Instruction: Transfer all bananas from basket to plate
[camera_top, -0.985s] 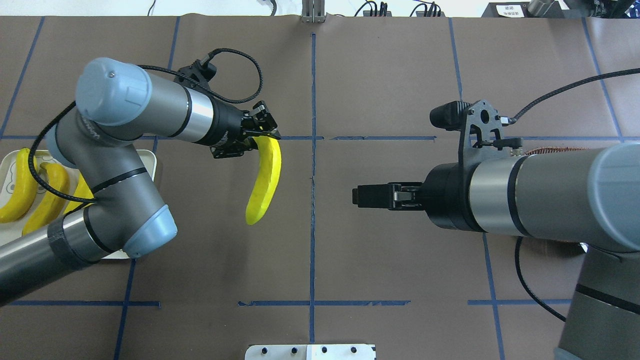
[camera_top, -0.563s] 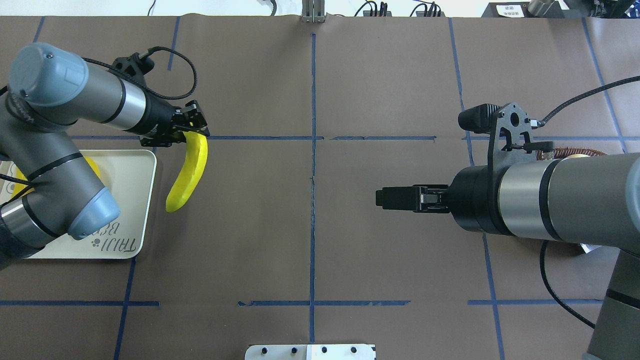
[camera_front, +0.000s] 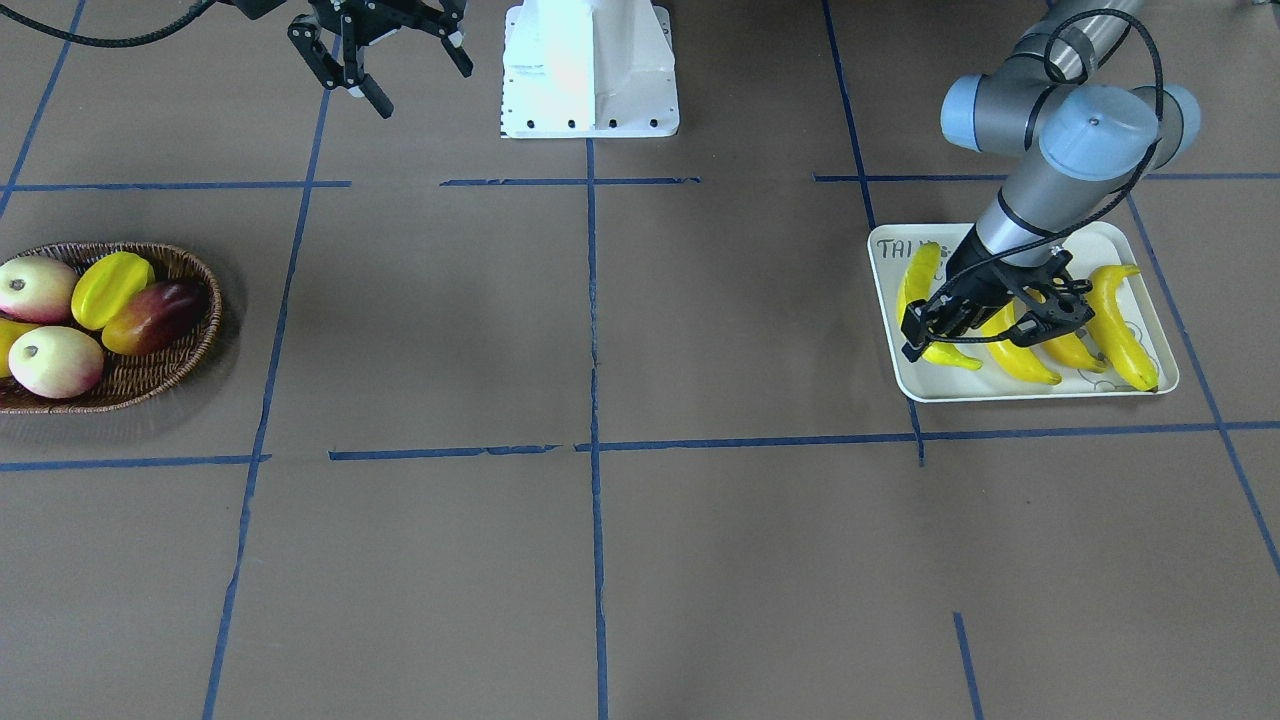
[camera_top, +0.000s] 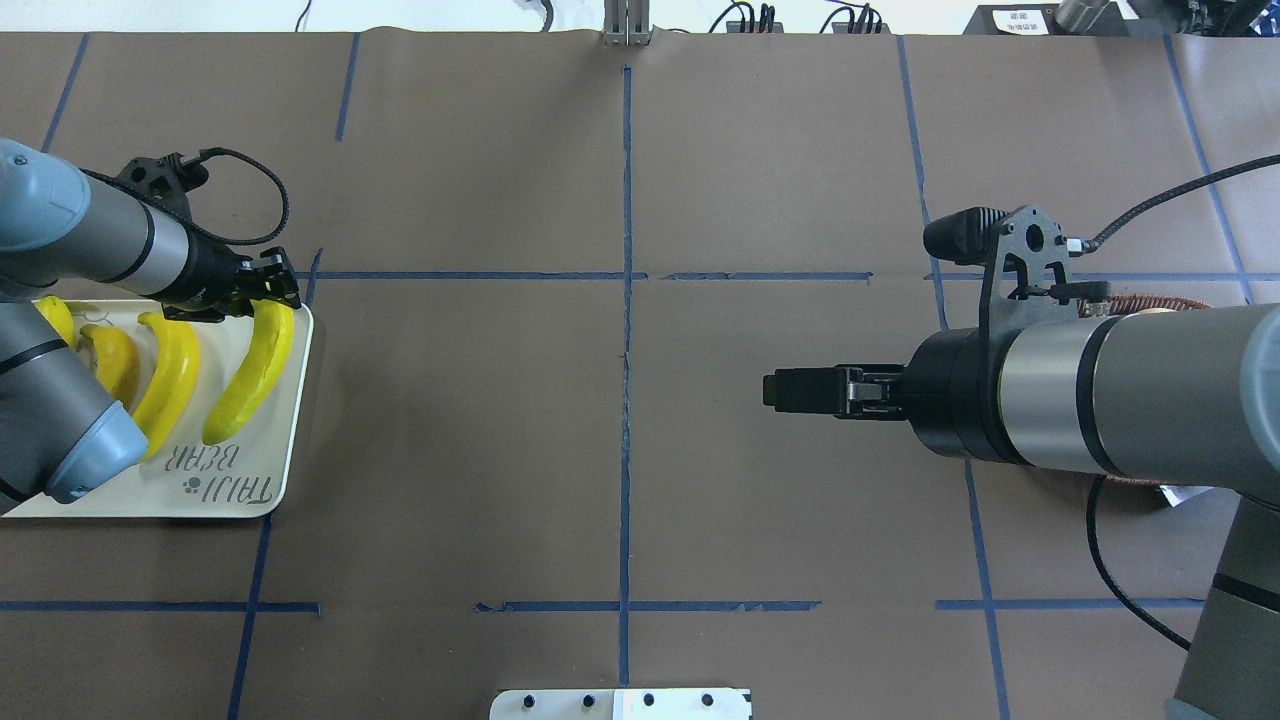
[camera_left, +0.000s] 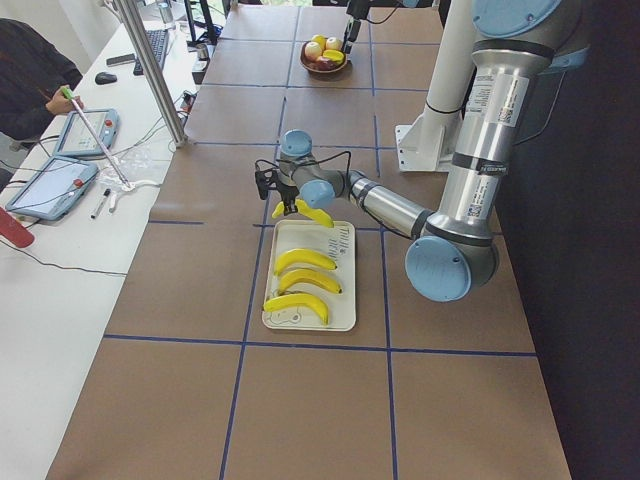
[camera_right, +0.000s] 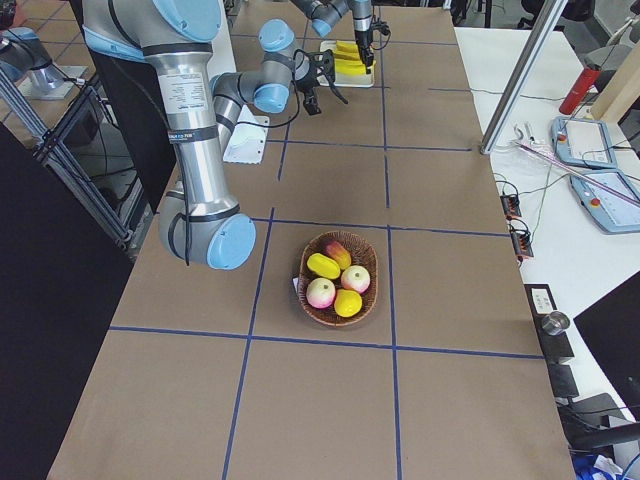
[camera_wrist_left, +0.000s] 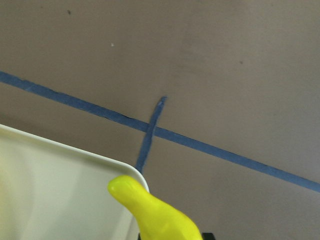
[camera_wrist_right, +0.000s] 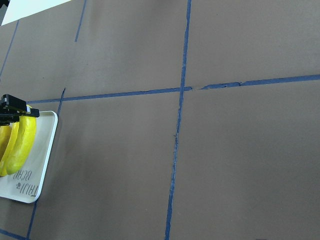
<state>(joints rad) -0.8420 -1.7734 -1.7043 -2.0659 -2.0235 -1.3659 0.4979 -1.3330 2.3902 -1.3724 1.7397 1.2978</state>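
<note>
My left gripper (camera_top: 268, 292) is shut on the end of a yellow banana (camera_top: 248, 372) and holds it over the right part of the cream plate (camera_top: 290, 420). I cannot tell whether the banana touches the plate. Three more bananas (camera_top: 172, 378) lie side by side on the plate, partly under my left arm. In the front-facing view the held banana (camera_front: 915, 285) is the leftmost on the plate (camera_front: 1000, 392). The wicker basket (camera_front: 150, 385) holds no banana. My right gripper (camera_top: 772, 390) is open and empty above the table, right of centre.
The basket (camera_right: 305, 292) holds two pale red apples, a yellow-green fruit (camera_front: 110, 288) and a red-yellow mango (camera_front: 155, 315). The robot's white base plate (camera_front: 590, 70) stands at the near table edge. A person sits at a side table (camera_left: 60, 170).
My left arm has swung left, carrying the banana from near the table's middle to over the plate. My right arm has drawn back a little to the right.
</note>
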